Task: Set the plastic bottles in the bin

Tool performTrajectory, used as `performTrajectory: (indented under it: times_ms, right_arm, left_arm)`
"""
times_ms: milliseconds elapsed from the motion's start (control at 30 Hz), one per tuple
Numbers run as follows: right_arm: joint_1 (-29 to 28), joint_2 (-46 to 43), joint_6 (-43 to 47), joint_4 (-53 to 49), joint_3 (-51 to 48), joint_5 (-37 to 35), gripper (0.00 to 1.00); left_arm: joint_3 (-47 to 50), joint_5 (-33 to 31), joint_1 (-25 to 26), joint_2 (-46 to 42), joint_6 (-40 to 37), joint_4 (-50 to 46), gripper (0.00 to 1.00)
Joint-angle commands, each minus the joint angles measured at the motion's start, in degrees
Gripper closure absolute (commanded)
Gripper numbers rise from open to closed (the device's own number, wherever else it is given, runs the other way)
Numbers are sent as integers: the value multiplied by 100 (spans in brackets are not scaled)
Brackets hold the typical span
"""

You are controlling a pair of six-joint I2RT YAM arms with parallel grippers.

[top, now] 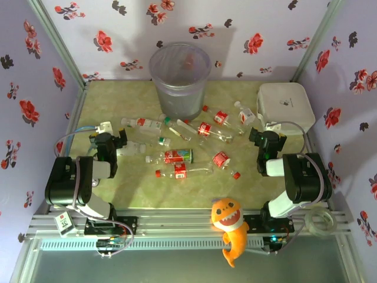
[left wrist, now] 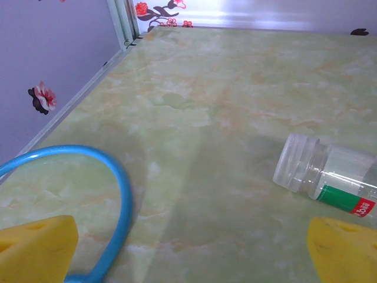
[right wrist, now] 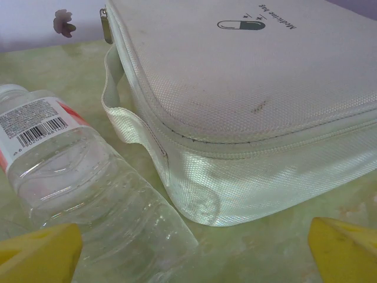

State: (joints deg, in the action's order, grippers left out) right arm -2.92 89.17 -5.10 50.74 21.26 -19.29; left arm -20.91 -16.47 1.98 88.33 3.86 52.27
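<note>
Clear plastic bottles (top: pixel 177 156) lie scattered on the tabletop (top: pixel 135 191) between the two grippers, none of them held. The left gripper (left wrist: pixel 188 253) is spread wide, with one bottle (left wrist: pixel 327 177) lying just ahead, toward its right finger. The right gripper (right wrist: pixel 191 253) is also spread wide; another bottle (right wrist: pixel 88 171) lies ahead-left of it, touching a white bag (right wrist: pixel 235 88). The bin (top: pixel 179 79) stands beyond both grippers.

Bottles (top: pixel 178 156): clear, glossy plastic. Bin (top: pixel 179 82): translucent, smooth plastic. Bag (right wrist: pixel 247 88): white woven cloth, faint sheen. Table top (left wrist: pixel 206 118): smooth, marble-patterned, semi-gloss. Tube (left wrist: pixel 125 206): glossy blue plastic.
</note>
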Motion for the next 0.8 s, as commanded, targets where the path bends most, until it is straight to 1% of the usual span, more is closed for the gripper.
performTrajectory:
  times_ms: [0,400,433,767]
  right_arm:
    - [11,18,-78,140,11,-22,1]
    - [36,37,-105,73,58,-22,1]
    - [46,29,-105,68,61,142,1]
    - [142,31,-166,-37,116,330,1]
  left_arm:
    - [-71,-65,4,41,-105,113,0]
    - [-71,-62,3,43,-105,110,0]
    - [-71,-65,4,41,-103,115,0]
    - [-93,-48,-8,43,-87,62,0]
